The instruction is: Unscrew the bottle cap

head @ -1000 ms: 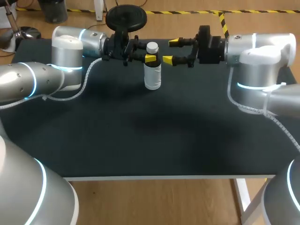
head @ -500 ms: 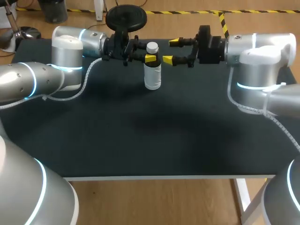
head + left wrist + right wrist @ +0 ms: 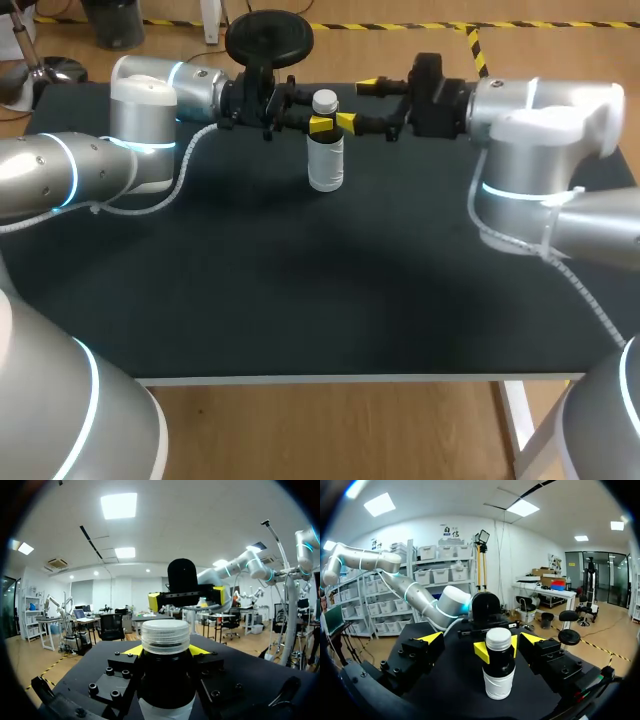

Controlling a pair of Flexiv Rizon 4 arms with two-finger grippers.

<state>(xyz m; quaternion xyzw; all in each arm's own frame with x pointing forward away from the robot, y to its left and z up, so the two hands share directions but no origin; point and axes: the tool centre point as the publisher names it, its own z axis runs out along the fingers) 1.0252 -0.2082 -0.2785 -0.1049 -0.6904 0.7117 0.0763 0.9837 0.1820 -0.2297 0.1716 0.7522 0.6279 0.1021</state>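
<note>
A white bottle [image 3: 326, 160] with a dark neck and a white ribbed cap [image 3: 324, 101] stands upright near the far edge of the table. My left gripper [image 3: 316, 116] is shut on its neck just under the cap; in the left wrist view the cap [image 3: 165, 636] rises between that gripper's [image 3: 165, 653] yellow tips. My right gripper [image 3: 357, 104] stands open close to the right of the cap, not touching it. In the right wrist view the bottle [image 3: 498, 672] stands ahead of the wide-apart fingers of my right gripper [image 3: 482, 640].
The black tabletop [image 3: 300, 290] stretches from the bottle to the front edge. The left arm's cable [image 3: 172, 192] and the right arm's cable [image 3: 520, 236] hang over the table at the sides.
My right arm has moved left toward the bottle, bringing its open fingers close to the cap. The left gripper and the bottle have stayed put.
</note>
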